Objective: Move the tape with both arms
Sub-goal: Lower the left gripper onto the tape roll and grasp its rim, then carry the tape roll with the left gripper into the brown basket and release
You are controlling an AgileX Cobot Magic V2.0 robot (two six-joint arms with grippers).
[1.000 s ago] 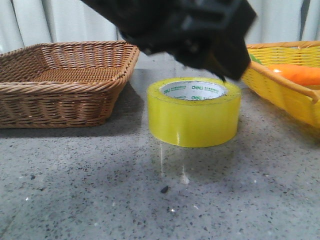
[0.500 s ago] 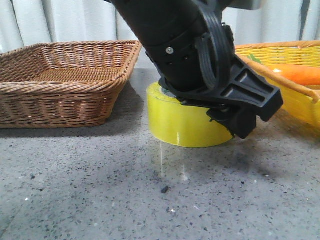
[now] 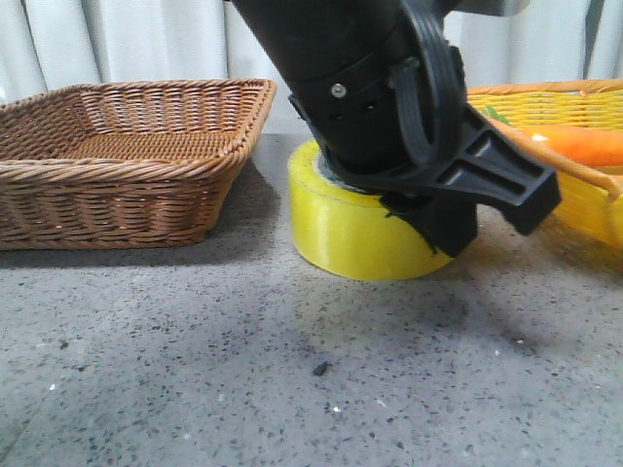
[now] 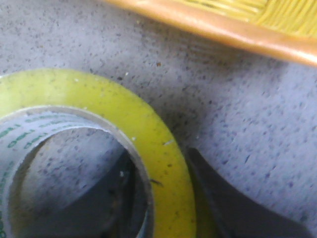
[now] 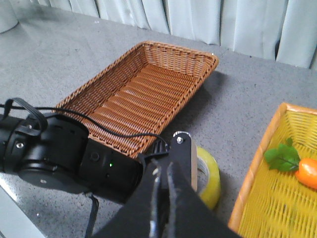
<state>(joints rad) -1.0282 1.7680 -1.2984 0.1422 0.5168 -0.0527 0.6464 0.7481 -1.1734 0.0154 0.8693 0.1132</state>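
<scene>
Two arms on this rig, only the left one working: left tool [image 3: 443, 229] is down on the tape [image 3: 355, 238], one finger inside the core and one outside the yellow wall, straddling the roll's wall at its 4 o'clock side in front view; the left wrist view shows the same, dark finger [image 4: 233, 208] outside, another in the hole. Jaws stand either side of the wall, contact looks made, but cannot tell for sure that they are clamped tight. Tape is tilted, starting to come up off the grey counter [image 3: 195, 379], core up, centre of the scene, brown wicker basket [image 3: 127, 156] at its 9 o'clock, yellow basket [image 3: 584, 195] with the carrot [image 3: 584, 144] at its 3 o'clock, near but not touching either. Right tool [image 5: 163, 208] hangs high above with its fingers pressed together, holding nothing. Handling guess: roll is light, rigid thanks to the cardboard core, outer film smooth and likely slippery, not fragile. Wall pinch, inner core against outer wrap, is the sensible hold; leave the opposite side of the wall free for the right tool to take at handover. Lift just started.
</scene>
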